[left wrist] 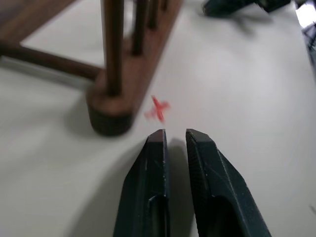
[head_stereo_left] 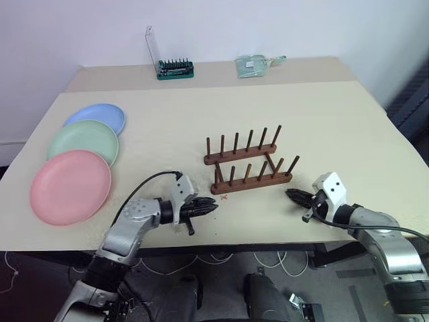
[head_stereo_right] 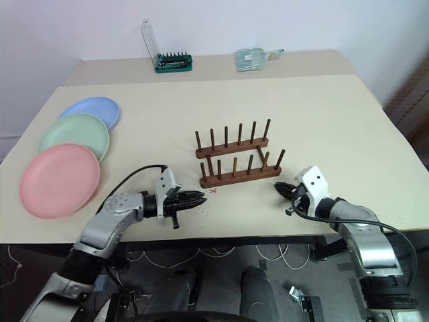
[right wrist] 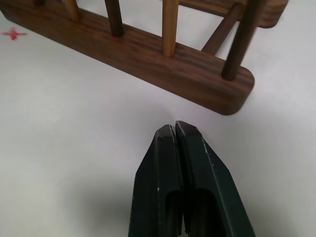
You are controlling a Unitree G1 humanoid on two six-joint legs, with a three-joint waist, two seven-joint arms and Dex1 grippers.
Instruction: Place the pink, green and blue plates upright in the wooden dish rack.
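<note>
Three plates lie flat and overlapping at the table's left: the pink plate [head_stereo_left: 70, 186] nearest, the green plate [head_stereo_left: 84, 142] behind it, the blue plate [head_stereo_left: 97, 117] farthest back. The wooden dish rack [head_stereo_left: 248, 164] stands mid-table with nothing between its pegs. My left gripper [head_stereo_left: 213, 206] lies low just left of the rack's near left end [left wrist: 111, 106], its fingers almost together and empty. My right gripper [head_stereo_left: 289, 194] sits just right of the rack's near bar [right wrist: 148, 54], shut on nothing.
A small red cross [head_stereo_left: 224, 196] is marked on the table between my left gripper and the rack. A green bit holder [head_stereo_left: 175, 69] and a clear packet [head_stereo_left: 255, 65] sit at the table's back edge. The table's front edge [head_stereo_left: 255, 247] runs close under both grippers.
</note>
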